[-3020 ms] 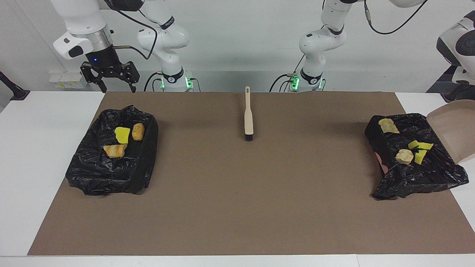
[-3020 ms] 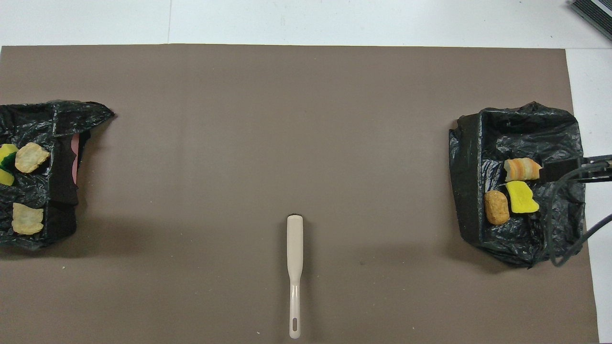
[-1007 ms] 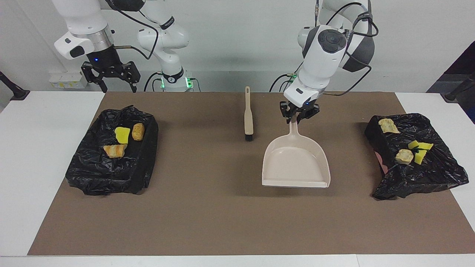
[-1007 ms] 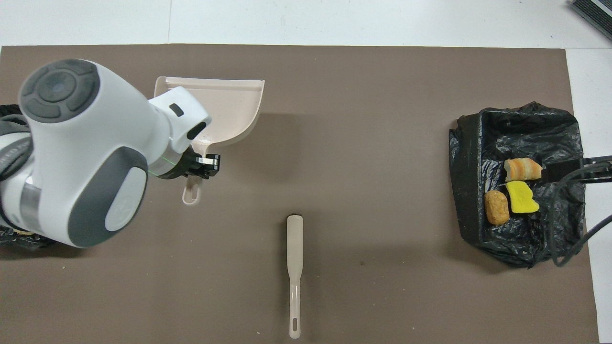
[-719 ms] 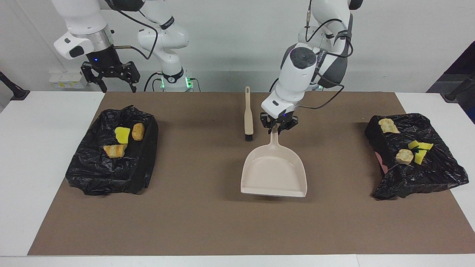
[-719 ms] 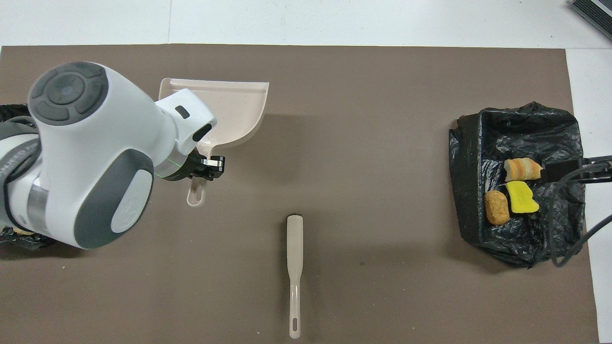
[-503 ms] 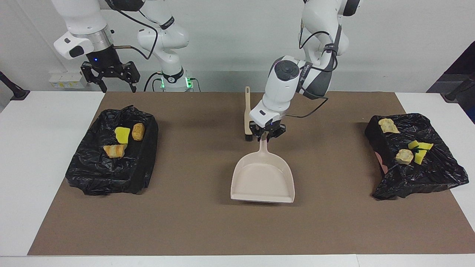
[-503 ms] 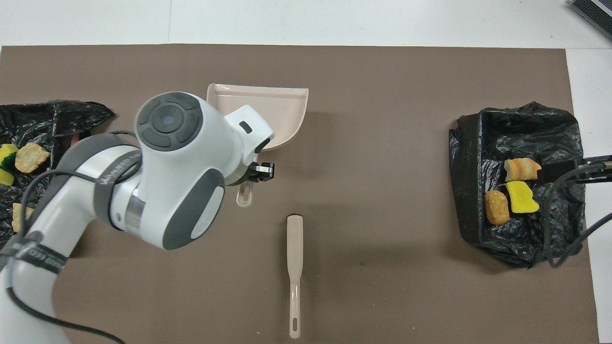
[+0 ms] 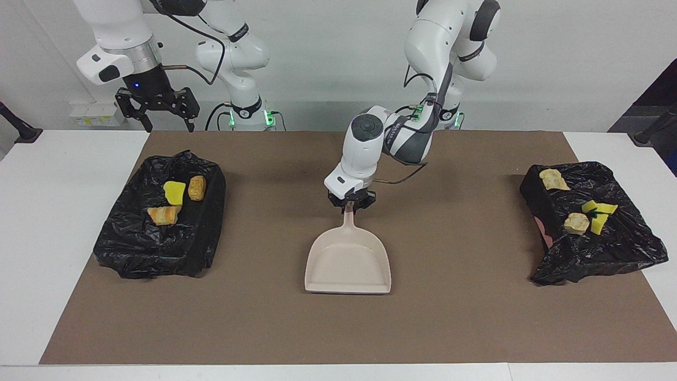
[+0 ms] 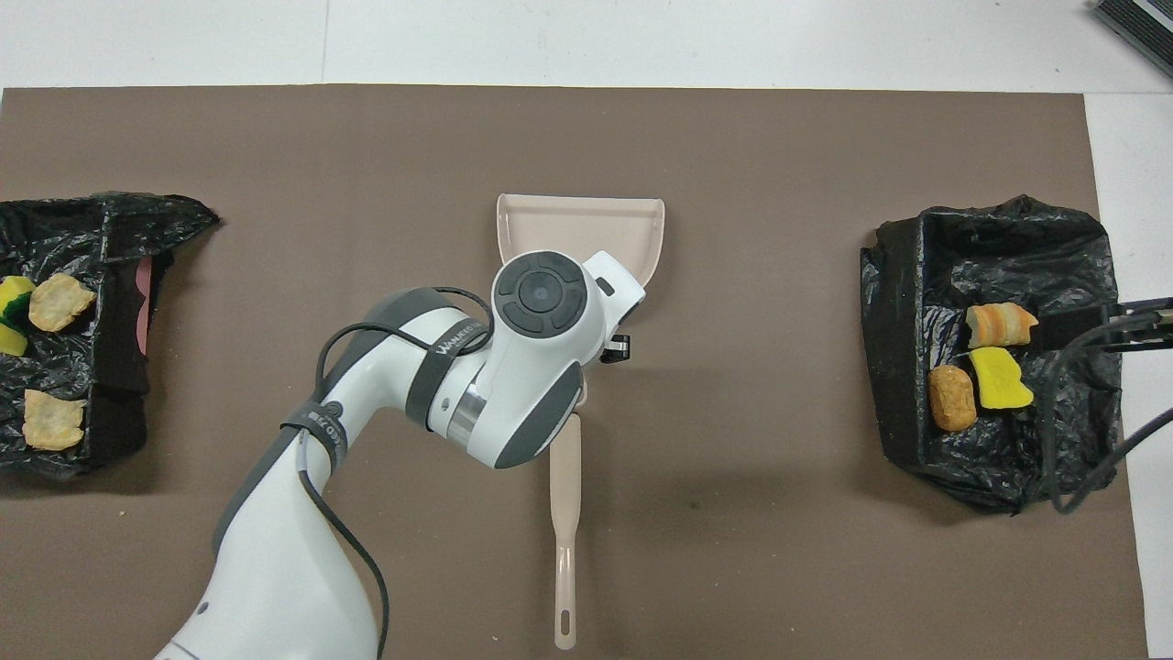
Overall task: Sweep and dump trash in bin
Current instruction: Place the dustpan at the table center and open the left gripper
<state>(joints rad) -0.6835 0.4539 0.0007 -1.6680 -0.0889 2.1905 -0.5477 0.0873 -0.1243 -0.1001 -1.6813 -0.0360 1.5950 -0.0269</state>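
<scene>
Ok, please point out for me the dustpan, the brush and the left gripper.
dustpan (image 9: 346,264), facing view, bare floor of the pan.
brush (image 10: 566,513), overhead view, middle of the handle.
left gripper (image 9: 350,205), facing view, between the fingertips on the dustpan handle.

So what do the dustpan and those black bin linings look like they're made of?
Dustpan: seems to be moulded plastic, matte beige, going by its smooth one-piece pan and handle. Bin liners: thin glossy plastic film, black, crinkled and catching highlights. Left gripper is shut on the dustpan's handle.
</scene>
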